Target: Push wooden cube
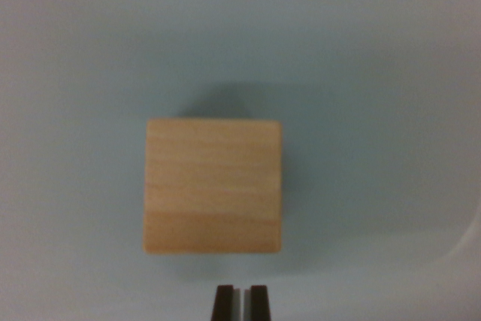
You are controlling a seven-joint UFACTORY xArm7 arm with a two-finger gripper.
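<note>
A light wooden cube [213, 186] with horizontal grain sits in the middle of the wrist view on a pale blue-grey surface. Its shadow falls behind it, toward the top of the picture. My gripper [240, 302] shows at the bottom edge as two dark fingertips close together with only a thin gap between them, shut on nothing. The fingertips stand just below the cube's near face, a little to the wrist view's right of its centre, with a narrow strip of surface between them and the cube.
The pale blue-grey surface [376, 73] fills the whole picture. A brighter curved band [458, 249] shows at the lower right corner.
</note>
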